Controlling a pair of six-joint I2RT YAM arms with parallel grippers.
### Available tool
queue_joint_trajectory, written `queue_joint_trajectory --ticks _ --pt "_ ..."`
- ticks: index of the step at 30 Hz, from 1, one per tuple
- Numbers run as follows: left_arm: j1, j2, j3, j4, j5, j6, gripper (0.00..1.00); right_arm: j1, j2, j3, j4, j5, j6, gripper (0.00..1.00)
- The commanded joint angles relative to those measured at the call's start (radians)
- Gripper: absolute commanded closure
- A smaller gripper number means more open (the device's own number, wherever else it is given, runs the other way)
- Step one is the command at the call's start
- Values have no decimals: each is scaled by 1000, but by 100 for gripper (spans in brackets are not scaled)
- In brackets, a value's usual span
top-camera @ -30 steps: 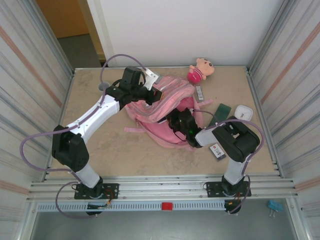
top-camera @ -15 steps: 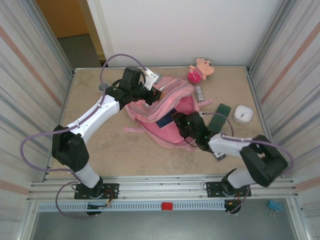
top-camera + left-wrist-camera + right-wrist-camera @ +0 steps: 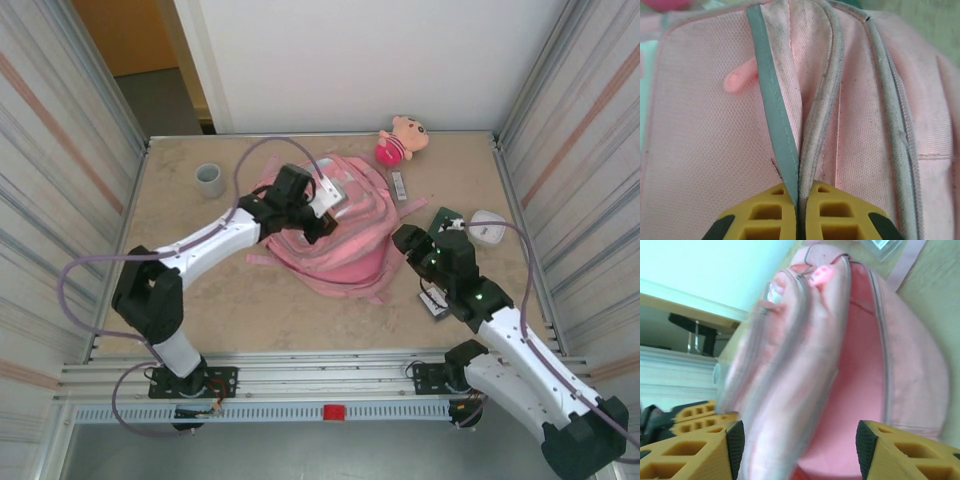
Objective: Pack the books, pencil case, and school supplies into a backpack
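The pink backpack (image 3: 345,255) lies in the middle of the table, its top flap down. My left gripper (image 3: 322,215) is on its upper part, and in the left wrist view that gripper (image 3: 800,187) is shut on the backpack's (image 3: 700,125) teal trim and grey zip edge. My right gripper (image 3: 403,238) hangs open just right of the bag; the right wrist view has this gripper (image 3: 800,440) with nothing between its jaws and the blurred backpack (image 3: 860,365) ahead. A dark flat book (image 3: 441,214) peeks out behind the right arm. The white rectangular piece (image 3: 433,302) lies under that arm. The slim grey stick (image 3: 398,185) lies right of the bag.
A pink plush doll (image 3: 400,140) sits at the back wall. A grey cup (image 3: 208,178) stands at the back left. A white rounded box (image 3: 487,225) lies at the right, near the metal side wall.
The left gripper carried the backpack's flap rightward and down, closing the opening. The right gripper pulled back out of the bag to the right. The blue book seen inside is now hidden.
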Motion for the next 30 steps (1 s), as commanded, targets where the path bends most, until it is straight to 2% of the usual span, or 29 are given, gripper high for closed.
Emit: queue_joint_trajectory --ticks 1,5,6,7,10,12,13,18,24,30 --pt "-51 87 -37 50 -21 90 96 -14 -4 33 -106 -48 -190 38" --pt "-68 152 -47 80 -58 49 84 -11 11 31 -63 -91 -338 37" --pt "-67 143 -53 100 -63 38 78 -5 10 26 -37 -103 -390 35" --pt "-65 127 -59 114 -69 29 67 6 9 24 -19 -107 -446 30" --pt "-41 57 -53 116 -74 -19 37 55 20 54 -6 -93 -615 25" --pt "-11 -6 -49 99 -63 -78 28 106 51 103 -41 -60 -737 23" --pt "10 -42 -57 105 -53 -120 25 130 77 137 -70 -30 -797 11" --pt "125 -200 -154 152 -5 -288 21 253 241 245 -116 -33 -1144 11" --pt "279 -332 -298 151 46 -415 21 373 537 362 -236 -71 -1591 9" --pt "379 -455 -463 194 57 -507 22 402 744 388 -196 -54 -1741 11"
